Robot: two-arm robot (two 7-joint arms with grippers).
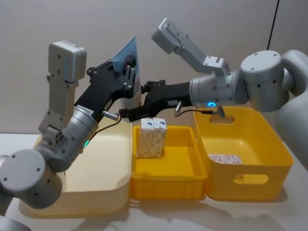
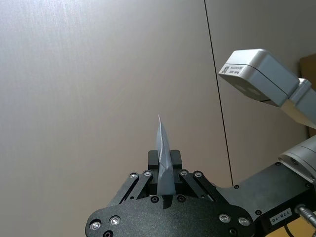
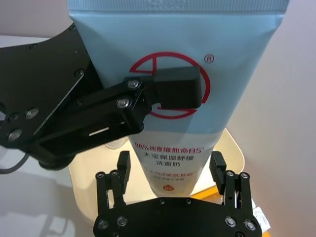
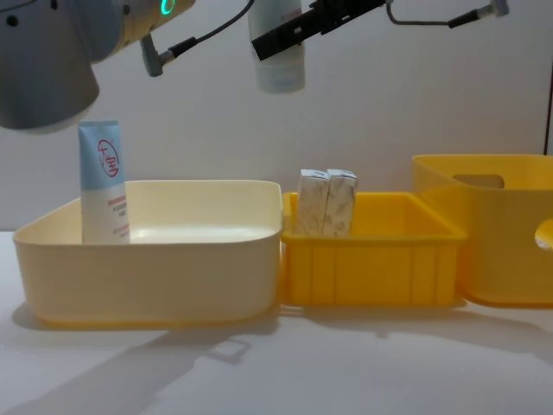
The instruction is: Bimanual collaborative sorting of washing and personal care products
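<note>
Two tubes (image 4: 102, 181) (one in left gripper (image 1: 129, 70)); two cartons (image 1: 151, 137), possibly three.

Both arms are raised and meet mid-air. The left hand (image 1: 128, 67) pinches a tube (image 3: 173, 44), and the right hand (image 3: 170, 168) is spread wide around its lower end.

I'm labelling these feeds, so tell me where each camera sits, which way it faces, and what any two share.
Head: on the robot's head, facing down at the bins; shows both arms, left claw shut on the tube.
Chest: low, facing across the table at the cartons; arms at top edge.
Left wrist: behind the left claw, facing the wall.
Right wrist: behind the open right claw, facing the tube.
Both wrist views show the left claw gripping the tube.
</note>
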